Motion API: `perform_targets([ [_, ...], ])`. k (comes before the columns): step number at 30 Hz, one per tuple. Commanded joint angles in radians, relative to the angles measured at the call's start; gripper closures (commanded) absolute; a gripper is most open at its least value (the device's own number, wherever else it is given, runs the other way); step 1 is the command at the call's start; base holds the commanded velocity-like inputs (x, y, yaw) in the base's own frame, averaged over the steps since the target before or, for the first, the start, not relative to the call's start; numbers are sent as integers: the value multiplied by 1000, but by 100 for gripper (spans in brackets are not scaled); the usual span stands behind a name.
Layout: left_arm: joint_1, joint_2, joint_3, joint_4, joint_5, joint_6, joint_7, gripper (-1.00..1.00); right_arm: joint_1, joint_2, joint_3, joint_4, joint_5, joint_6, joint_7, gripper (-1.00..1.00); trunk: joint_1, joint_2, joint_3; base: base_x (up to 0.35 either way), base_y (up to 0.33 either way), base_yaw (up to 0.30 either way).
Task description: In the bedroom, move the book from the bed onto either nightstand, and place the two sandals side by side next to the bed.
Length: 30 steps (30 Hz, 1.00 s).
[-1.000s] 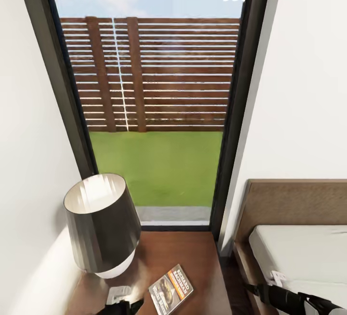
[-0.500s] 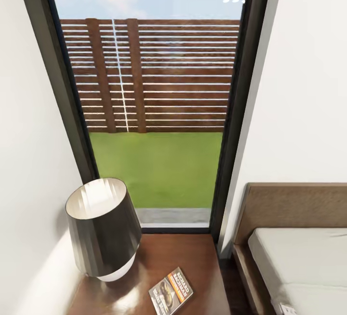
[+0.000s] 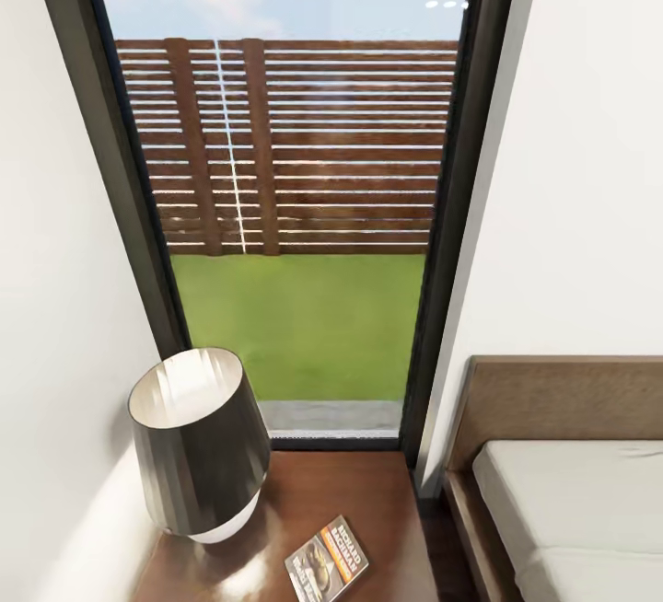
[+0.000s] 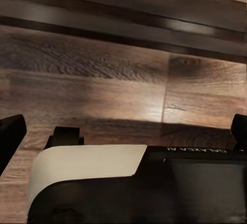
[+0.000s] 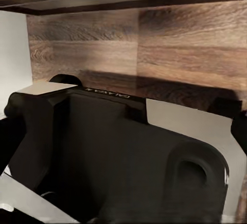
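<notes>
Small dark paperback book w/ orange band (image 3: 326, 559) flat on glossy brown wood nightstand (image 3: 368, 501), near black cone lamp (image 3: 195, 441). Claws: can't tell if open or closed.

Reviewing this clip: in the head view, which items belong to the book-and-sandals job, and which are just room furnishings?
Part of the job:
- book, lying flat on the nightstand
- bed, mattress bare where visible

Just there:
- lamp on the nightstand, beside the book
- window with fence and grass beyond
- wood floor in the wrist views
</notes>
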Motion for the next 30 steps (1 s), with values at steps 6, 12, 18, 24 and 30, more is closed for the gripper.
perform_targets([
  [6,51,0,3,0,8,-2,-6,-100,46,3,5,1,-10,2,5,-100,0,0,-1,0,0,0],
  [12,57,1,5,-1,8,-3,-5,-100,50,2,4,0,-10,2,4,-100,0,0,-1,0,0,0],
  [18,57,0,6,-2,8,-3,-4,-100,51,2,1,0,-11,2,4,-100,0,0,-1,0,0,0],
  [24,57,-1,5,-2,8,-4,-4,-100,51,5,1,0,-10,1,4,-100,0,0,-1,0,0,0],
  [30,57,-3,5,-1,8,-4,-4,-100,51,89,1,-1,-9,1,4,-100,0,0,-1,0,0,0],
])
